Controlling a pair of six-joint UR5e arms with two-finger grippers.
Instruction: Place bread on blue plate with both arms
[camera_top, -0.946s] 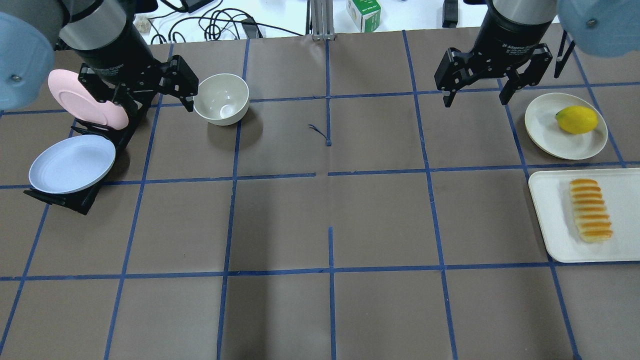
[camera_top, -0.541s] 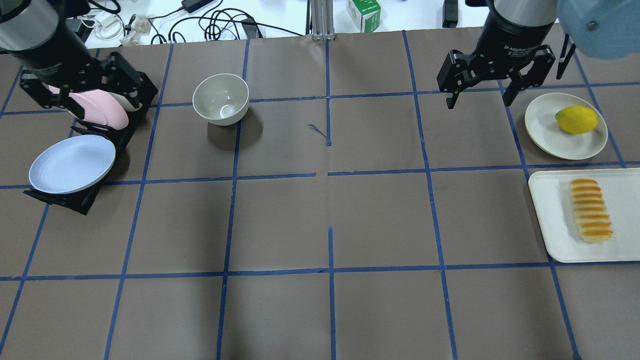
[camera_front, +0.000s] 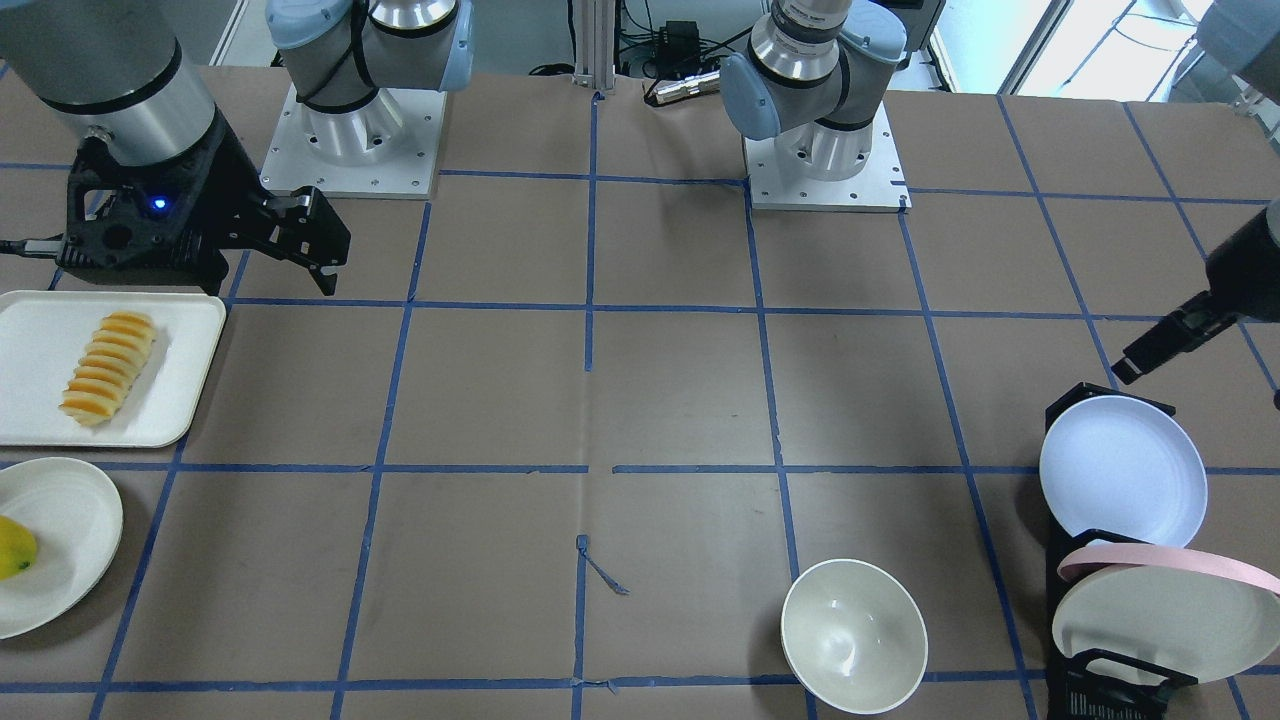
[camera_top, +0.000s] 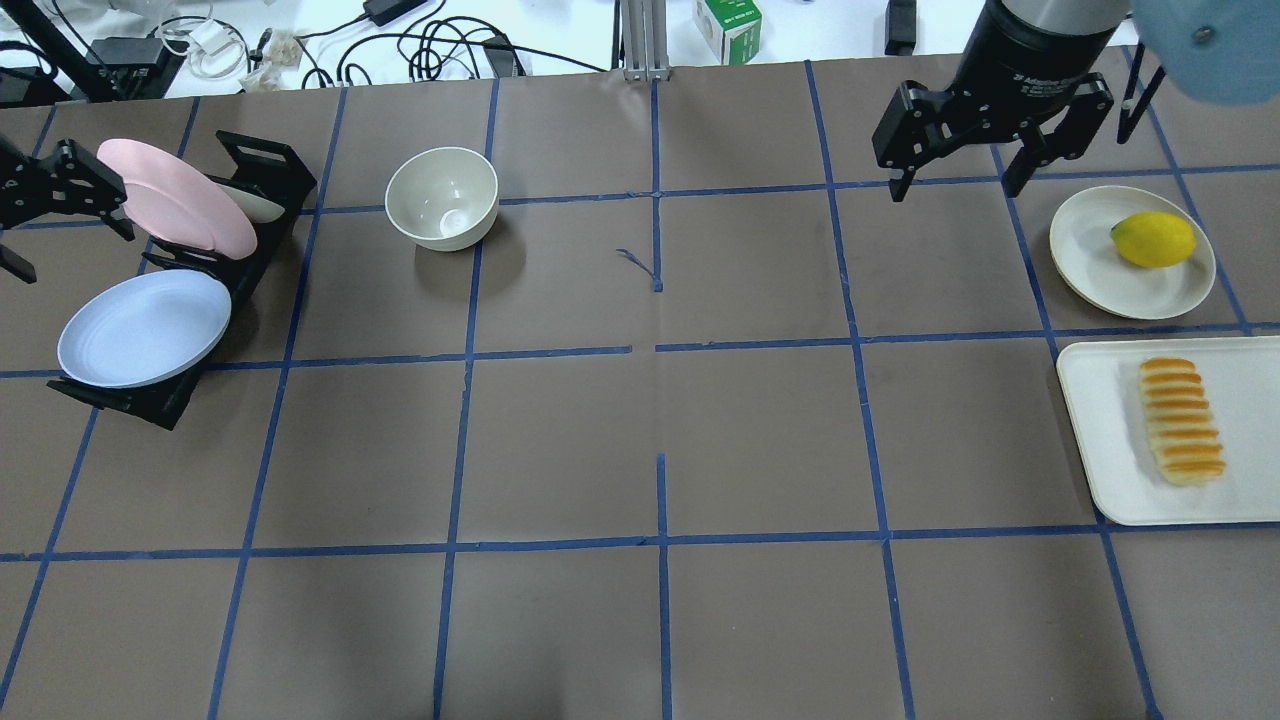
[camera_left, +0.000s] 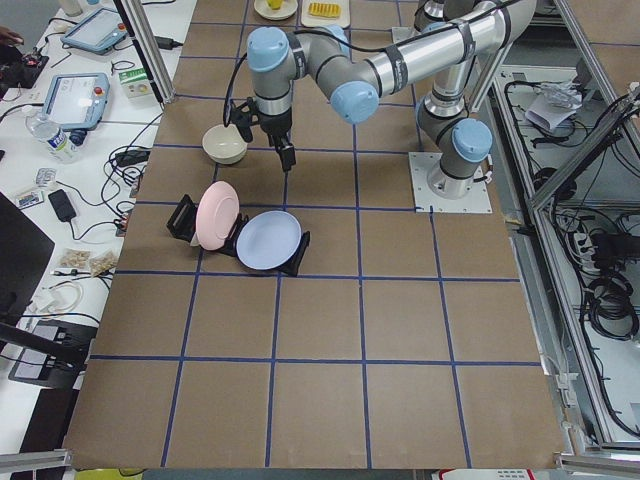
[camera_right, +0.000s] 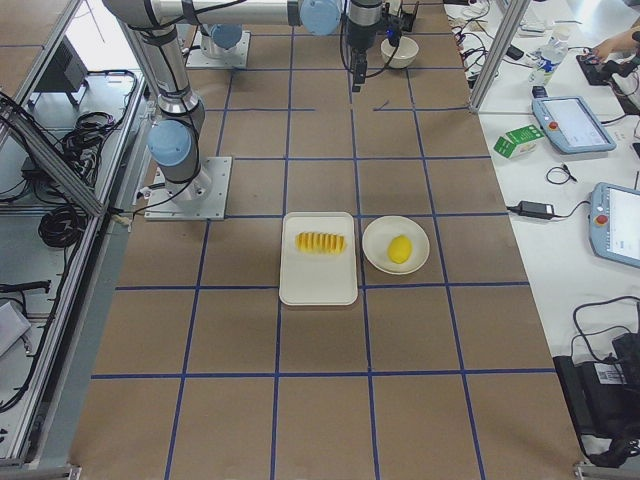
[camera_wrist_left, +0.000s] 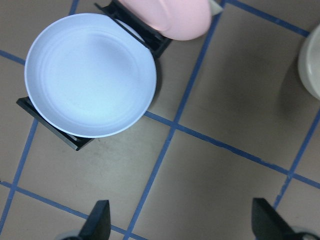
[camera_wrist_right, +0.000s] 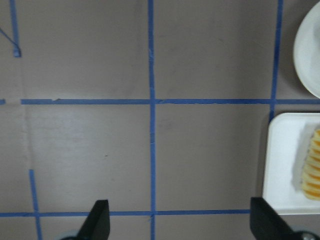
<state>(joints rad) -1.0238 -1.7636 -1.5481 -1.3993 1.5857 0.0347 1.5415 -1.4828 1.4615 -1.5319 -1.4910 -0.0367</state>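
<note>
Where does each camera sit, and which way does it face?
Overhead: behind the robot, looking forward and down; left gripper left, right gripper right.
Front: across the table, facing both bases; sides mirrored.
Left side: table's left end; left arm near.
Right side: table's right end; right arm near.
Left wrist: straight down on the blue plate; fingertips below.
Right wrist: down on tray and bread; fingertips below.
Shared: front and overhead both show bread and blue plate, mirrored.

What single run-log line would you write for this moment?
bread: on white tray | blue plate: empty, in black rack | left pincer: open | right pincer: open
</note>
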